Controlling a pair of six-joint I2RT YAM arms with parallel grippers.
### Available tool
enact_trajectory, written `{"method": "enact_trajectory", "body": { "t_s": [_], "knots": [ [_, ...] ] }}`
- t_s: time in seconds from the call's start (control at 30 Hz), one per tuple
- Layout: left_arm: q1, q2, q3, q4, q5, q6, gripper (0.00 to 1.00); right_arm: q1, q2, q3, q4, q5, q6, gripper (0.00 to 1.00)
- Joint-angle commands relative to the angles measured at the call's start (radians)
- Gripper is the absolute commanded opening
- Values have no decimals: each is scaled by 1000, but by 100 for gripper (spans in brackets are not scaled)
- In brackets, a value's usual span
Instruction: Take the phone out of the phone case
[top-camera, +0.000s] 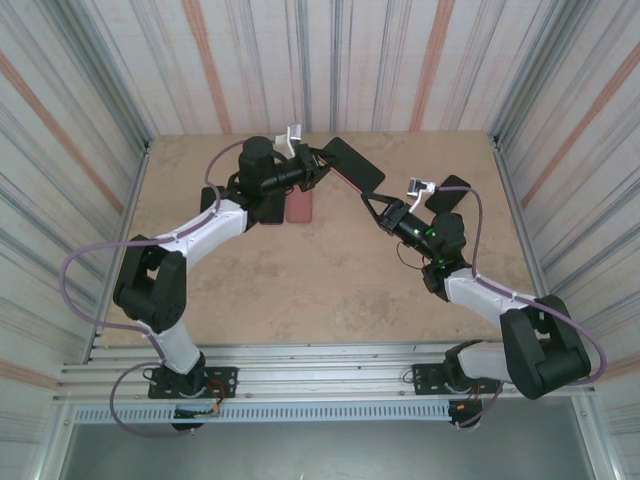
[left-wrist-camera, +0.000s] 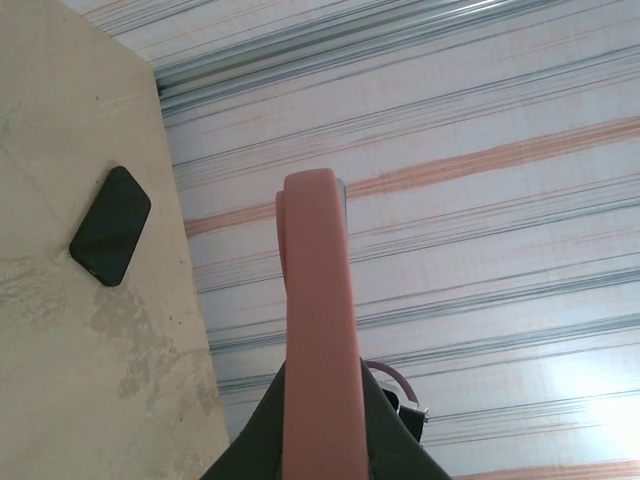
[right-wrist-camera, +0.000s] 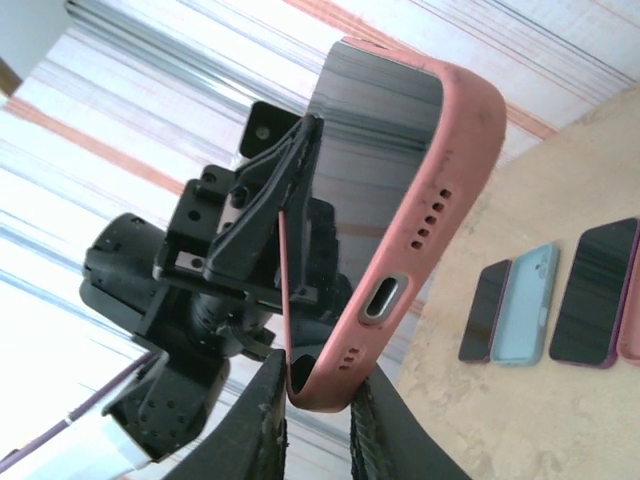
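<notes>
A dark phone (top-camera: 352, 163) in a pink phone case (right-wrist-camera: 455, 150) hangs above the table's far middle. My left gripper (top-camera: 322, 158) is shut on its left end; in the left wrist view the case's pink edge (left-wrist-camera: 318, 300) runs up between the dark fingers (left-wrist-camera: 250, 430). My right gripper (top-camera: 374, 200) is shut on the case's lower corner by the charging port (right-wrist-camera: 382, 298), with a finger (right-wrist-camera: 262, 420) pressed against each side of the pink rim (right-wrist-camera: 330, 385). The phone's glossy screen (right-wrist-camera: 375, 150) faces up.
On the table under the left arm lie a pink case (top-camera: 298, 207) and a dark phone (top-camera: 272, 210). Another dark phone (top-camera: 448, 193) lies by the right arm. The right wrist view shows a dark phone (right-wrist-camera: 485, 310), a light blue case (right-wrist-camera: 525, 305) and a purple-edged phone (right-wrist-camera: 592, 290).
</notes>
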Motion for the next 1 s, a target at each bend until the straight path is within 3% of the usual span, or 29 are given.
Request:
{"method": "enact_trajectory", "body": {
  "t_s": [0.0,0.13,0.5,0.77,0.97],
  "knots": [
    [-8,-93,1,99,15,-39,3,7,15,33,18,-1,1,14],
    [-8,-111,-10,111,7,-74,1,11,19,38,8,-12,-27,11],
    [-17,-142,-19,211,24,-236,0,11,55,90,-165,-53,-306,7],
    [-20,-156,-15,210,37,-247,0,5,32,115,-348,-5,-446,5],
    [-13,-154,-3,131,40,-162,0,-25,26,99,-245,-72,-393,9]
  ]
}}
